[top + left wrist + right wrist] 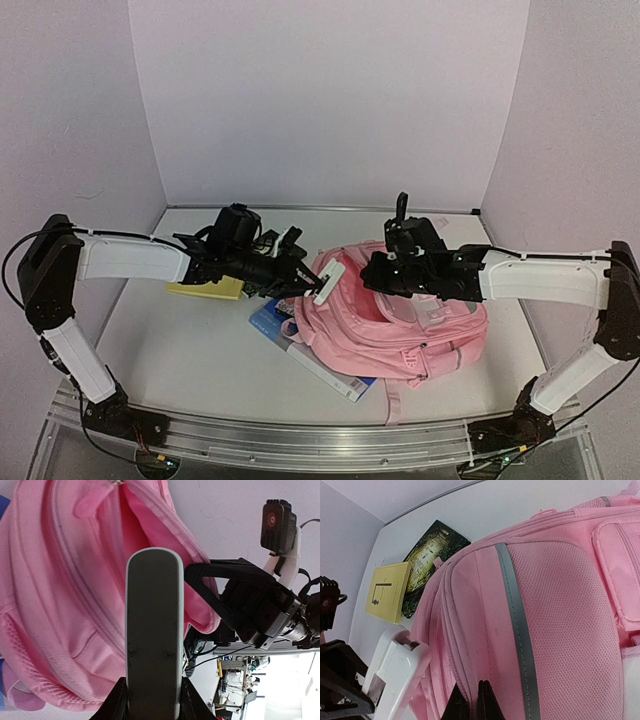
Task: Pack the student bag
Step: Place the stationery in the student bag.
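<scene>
The pink student bag (400, 325) lies on the table at right of centre, its main zip opening gaping toward the left. My left gripper (306, 281) is shut on a flat white object with a dark grey face (329, 282) and holds it at the mouth of the bag. In the left wrist view the object (153, 630) fills the middle between my fingers, with the bag (60, 605) behind it. My right gripper (374, 272) is shut on the bag's upper opening edge. In the right wrist view its fingertips (470, 697) pinch pink fabric (485, 630) beside the zip, and the white object (395, 672) is at lower left.
A yellow book (207, 290) lies on a dark green book (427, 560) left of the bag. A blue book (272, 320) and a white-edged one (335, 375) stick out from under the bag's near left side. White walls enclose the table.
</scene>
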Available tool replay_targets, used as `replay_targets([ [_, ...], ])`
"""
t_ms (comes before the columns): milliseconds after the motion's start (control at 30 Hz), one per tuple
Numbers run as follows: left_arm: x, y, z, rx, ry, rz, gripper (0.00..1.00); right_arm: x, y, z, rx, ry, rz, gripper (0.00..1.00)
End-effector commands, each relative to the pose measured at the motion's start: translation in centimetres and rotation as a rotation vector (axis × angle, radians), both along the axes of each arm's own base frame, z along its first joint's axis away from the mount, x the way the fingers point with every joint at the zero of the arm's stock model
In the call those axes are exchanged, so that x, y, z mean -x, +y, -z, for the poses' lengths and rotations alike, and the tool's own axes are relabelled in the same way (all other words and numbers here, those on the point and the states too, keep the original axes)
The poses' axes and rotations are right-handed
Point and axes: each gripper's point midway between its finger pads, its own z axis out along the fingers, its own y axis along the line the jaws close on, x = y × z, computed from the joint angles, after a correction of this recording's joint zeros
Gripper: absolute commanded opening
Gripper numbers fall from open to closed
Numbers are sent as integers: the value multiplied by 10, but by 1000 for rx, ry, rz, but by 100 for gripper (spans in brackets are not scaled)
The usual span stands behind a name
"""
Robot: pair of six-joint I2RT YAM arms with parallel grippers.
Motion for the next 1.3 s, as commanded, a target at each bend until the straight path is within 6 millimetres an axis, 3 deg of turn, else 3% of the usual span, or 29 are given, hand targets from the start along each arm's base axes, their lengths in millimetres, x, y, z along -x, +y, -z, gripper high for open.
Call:
replay_targets([
  [0, 6, -27, -50, 143, -25, 13, 6, -13, 10, -50, -111, -118, 18, 0],
  [367, -1, -46, -7, 97, 102, -12, 7, -12, 9, -64, -128, -146, 13, 0],
  [967, -51, -92, -9, 197, 80, -109, 10, -6, 21, -47, -141, -108, -47, 0],
  [1133, -62, -104, -3, 190, 63, -120, 17, -6, 25, -47, -158, -108, -51, 0],
  [1267, -61, -101, -1, 133, 6, -94, 34, -6, 26, -48, -157, -112, -50, 0],
])
